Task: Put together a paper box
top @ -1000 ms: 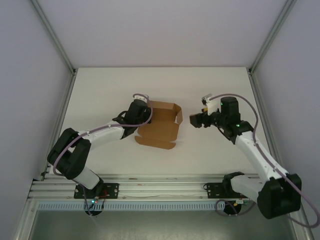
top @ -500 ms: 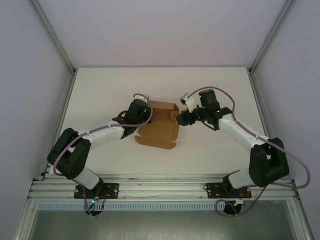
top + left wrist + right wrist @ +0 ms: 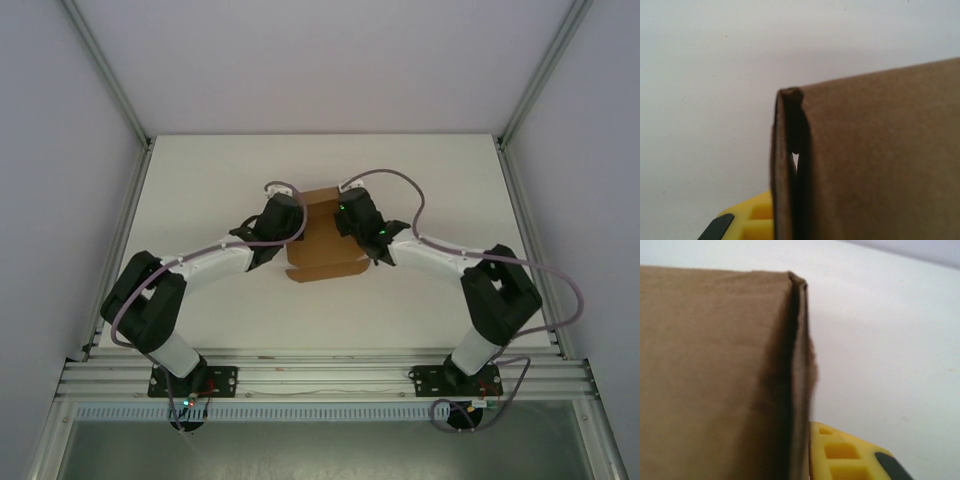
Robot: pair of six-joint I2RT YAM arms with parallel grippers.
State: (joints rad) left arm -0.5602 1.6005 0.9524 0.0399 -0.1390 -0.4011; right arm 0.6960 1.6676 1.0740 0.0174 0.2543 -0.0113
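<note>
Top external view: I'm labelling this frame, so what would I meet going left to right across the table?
In order: left arm's elbow → left gripper → paper box → right gripper → right arm's elbow.

The paper box (image 3: 322, 245) sits on the surface (image 3: 200, 180), about midway between its left and right edges. The left pincer (image 3: 296, 226) is clamped on the box's left wall and the right pincer (image 3: 343, 226) on its right wall, facing each other across it.
</note>
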